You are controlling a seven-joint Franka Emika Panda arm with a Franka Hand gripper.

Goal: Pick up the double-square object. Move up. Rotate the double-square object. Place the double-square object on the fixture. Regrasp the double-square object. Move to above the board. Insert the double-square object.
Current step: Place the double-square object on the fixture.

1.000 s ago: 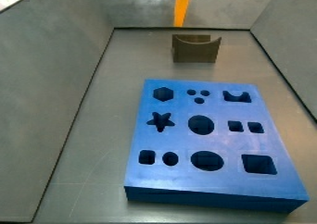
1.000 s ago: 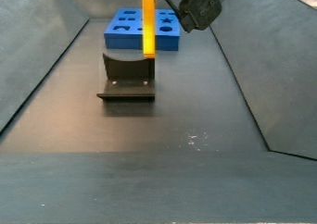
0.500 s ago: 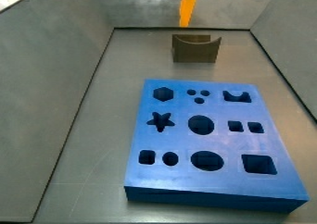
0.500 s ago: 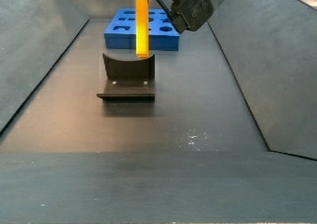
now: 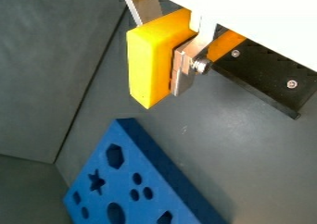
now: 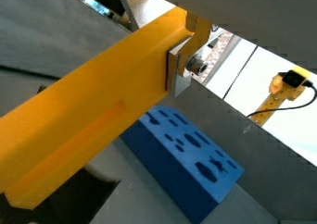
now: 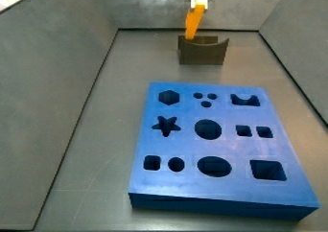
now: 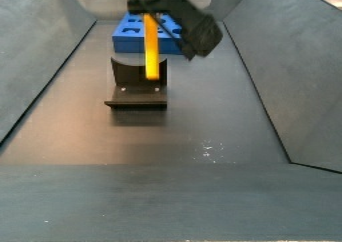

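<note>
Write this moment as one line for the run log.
phase: lowering to fixture | gripper: shut on double-square object | object: tilted, above fixture, contact unclear | board: holes empty

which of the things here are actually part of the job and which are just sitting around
Part of the job:
- double-square object, held above the fixture
- gripper, its fingers shut on that block
- fixture on the floor
- board, blue, holes open

Just lying about:
- a camera on a yellow mount beyond the wall in a wrist view; nothing loose shows on the floor
</note>
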